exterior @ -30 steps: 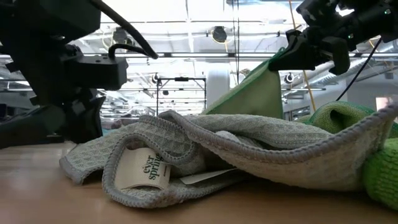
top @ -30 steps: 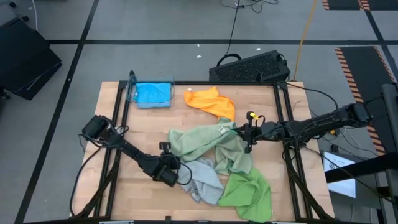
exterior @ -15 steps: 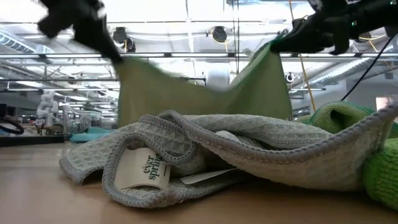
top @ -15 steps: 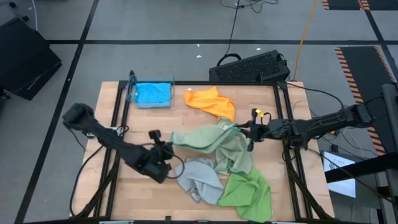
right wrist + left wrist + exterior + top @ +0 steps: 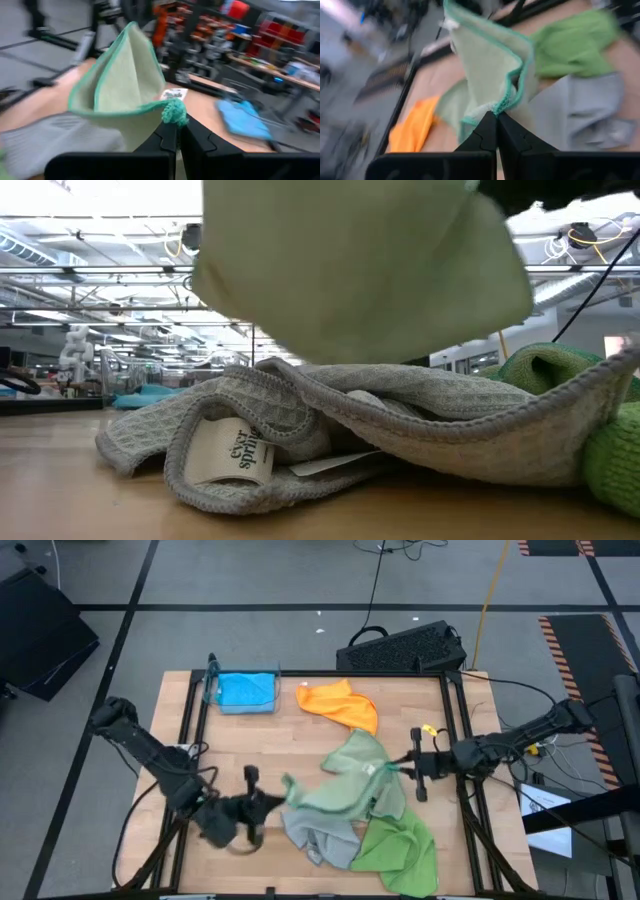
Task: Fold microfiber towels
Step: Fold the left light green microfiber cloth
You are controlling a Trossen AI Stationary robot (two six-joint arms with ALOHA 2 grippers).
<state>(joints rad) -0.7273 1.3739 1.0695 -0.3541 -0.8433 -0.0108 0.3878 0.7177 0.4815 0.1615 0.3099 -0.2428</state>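
Here the pale sage green microfiber towel hangs stretched between both claws, above the grey waffle cloth. The left gripper and right gripper are each clamped on a teal-edged corner. Light and limp, it probably sags; corners seem the best holds.

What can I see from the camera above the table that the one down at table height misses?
Only the high view shows both arms, the left gripper and right gripper each pinching a corner of the sage green towel, plus the orange towel and blue towel. Only the low view shows the label on the grey towel. Both show the lifted sage towel, the grey towel and the bright green towel.
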